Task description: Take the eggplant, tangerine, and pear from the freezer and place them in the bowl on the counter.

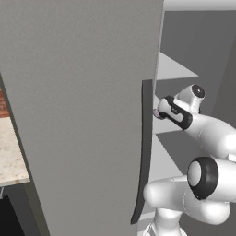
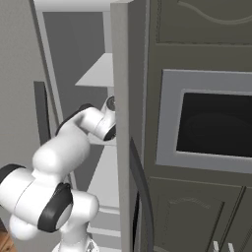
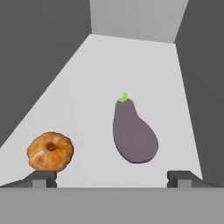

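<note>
From the left base view the freezer (image 1: 83, 115) door hides most of the shelves, and the arm reaches in past its edge. Right base view, same deal. Hand view: gripper (image 3: 112, 179) spread wide, eggplant (image 3: 132, 133) lying just ahead, tangerine (image 3: 50, 151) near the left fingertip (image 3: 42, 178).

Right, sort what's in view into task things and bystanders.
Task things: eggplant, tangerine, freezer with its shelf, counter, open gripper.
Bystanders: wall oven, dark cabinets.
</note>
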